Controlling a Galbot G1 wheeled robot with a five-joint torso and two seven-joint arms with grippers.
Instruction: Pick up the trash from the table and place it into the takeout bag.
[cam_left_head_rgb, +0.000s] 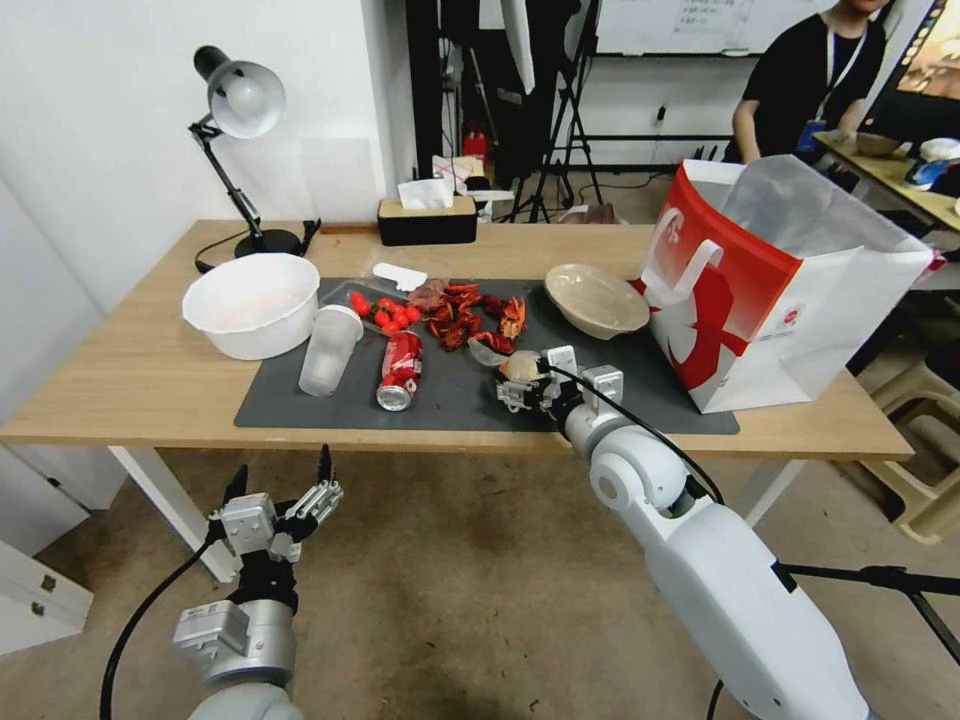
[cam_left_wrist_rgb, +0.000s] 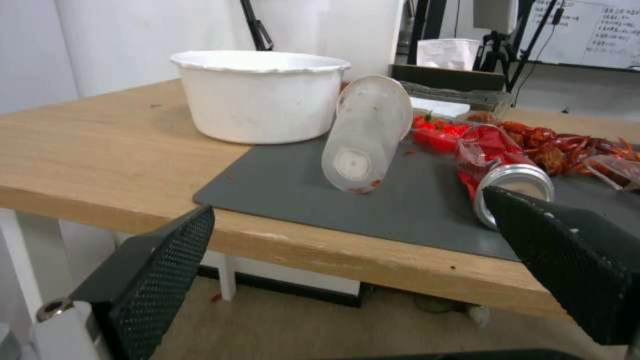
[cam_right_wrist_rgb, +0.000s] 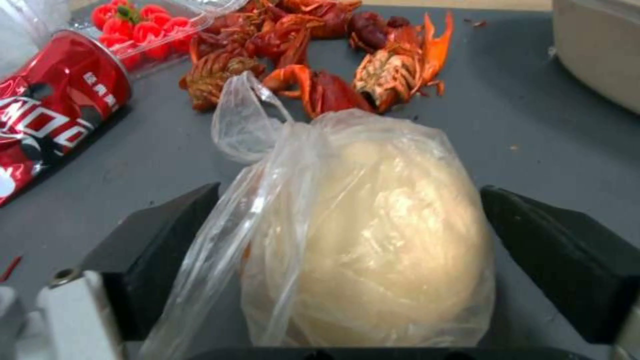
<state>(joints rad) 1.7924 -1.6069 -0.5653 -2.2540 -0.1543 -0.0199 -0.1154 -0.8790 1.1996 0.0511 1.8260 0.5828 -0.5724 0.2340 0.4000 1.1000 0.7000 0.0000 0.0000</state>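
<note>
Trash is lying spread across the dark grey mat (cam_left_head_rgb: 300, 400) on the light-wood table (cam_left_head_rgb: 120, 370). The right gripper (cam_left_head_rgb: 522, 383) is reaching over the mat's near edge with its fingers (cam_right_wrist_rgb: 567, 260) set on either side of the small knotted bag (cam_right_wrist_rgb: 373, 235) — the bag's clear plastic is bulging around a pale lump, and the pads are sitting right at its sides, though firm contact is hard to judge. Just beyond the bag, the red crayfish shells (cam_left_head_rgb: 470, 315) are sitting in a loose pile, with the beige shallow bowl (cam_left_head_rgb: 595, 298) to their right and touching the takeout bag (cam_left_head_rgb: 780, 290), which is standing upright at the mat's right end with its liner showing at the top.

The crushed red soda can (cam_left_head_rgb: 400, 370) is lying on its side beside the frosted clear plastic cup (cam_left_head_rgb: 328, 350), and a white bowl (cam_left_head_rgb: 252, 303) is resting at the mat's left corner. Small red tomatoes (cam_left_head_rgb: 390, 312) are sitting in a clear tray behind the can.

The left gripper (cam_left_head_rgb: 285, 500) is held level in front of the table's front edge — fingers spread wide, gripping nothing.
</note>
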